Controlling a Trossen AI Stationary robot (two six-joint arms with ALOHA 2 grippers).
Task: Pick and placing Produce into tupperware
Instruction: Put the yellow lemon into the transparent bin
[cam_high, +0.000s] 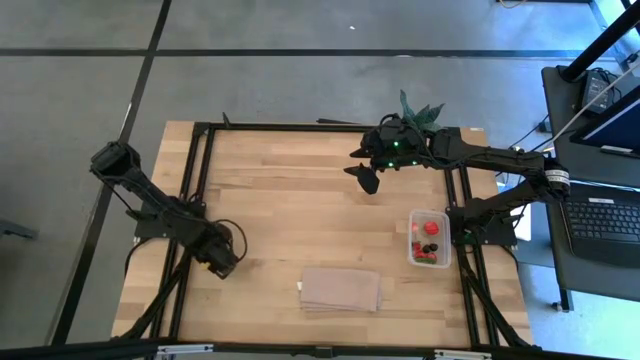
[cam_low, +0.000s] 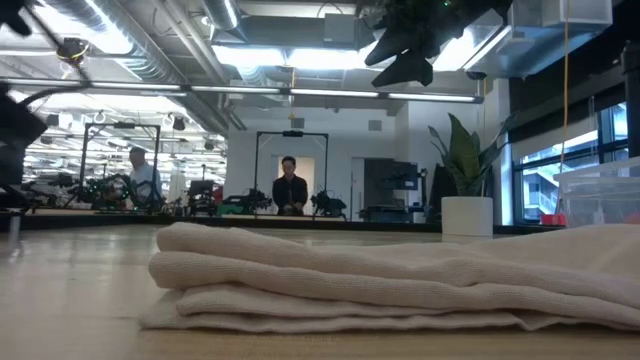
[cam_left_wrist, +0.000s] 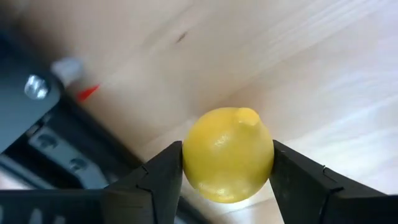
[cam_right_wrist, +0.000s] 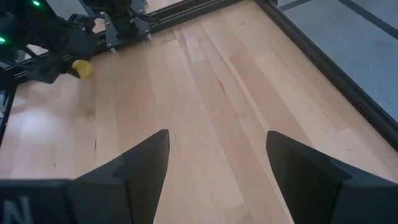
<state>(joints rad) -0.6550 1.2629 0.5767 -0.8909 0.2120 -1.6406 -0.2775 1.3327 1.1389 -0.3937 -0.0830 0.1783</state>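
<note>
The left gripper (cam_left_wrist: 227, 171) has its two fingers pressed on a yellow lemon (cam_left_wrist: 228, 154), one finger on each side. In the left wrist view the lemon fills the lower middle of the frame, with the wood table (cam_left_wrist: 323, 68) behind it. In the high view this gripper (cam_high: 222, 262) sits at the lower left of the table (cam_high: 290, 220), near the black frame rail. The right wrist view shows the same lemon (cam_right_wrist: 81, 68) as a small yellow dot in the upper left, held at the tip of the far arm.

The tupperware (cam_high: 428, 238) is at the right side of the table in the high view. It has red pieces and some dark berries in it already. It is well apart from the lemon, on the other side of a folded tan cloth (cam_high: 341, 289) that lies at the lower middle.

The right gripper (cam_high: 368, 178) hangs over the upper middle of the table. Its fingers (cam_right_wrist: 143, 163) are partly open with nothing between them.

So the step looks like this: the lemon is grabbed, and now it has to go to the box. The next move likely calls for a lift, then a long carry across to the right, past the cloth. The lemon is round and smooth, so it could slip if the hold is loose. It should be let go only once it is right over the open box.
</note>
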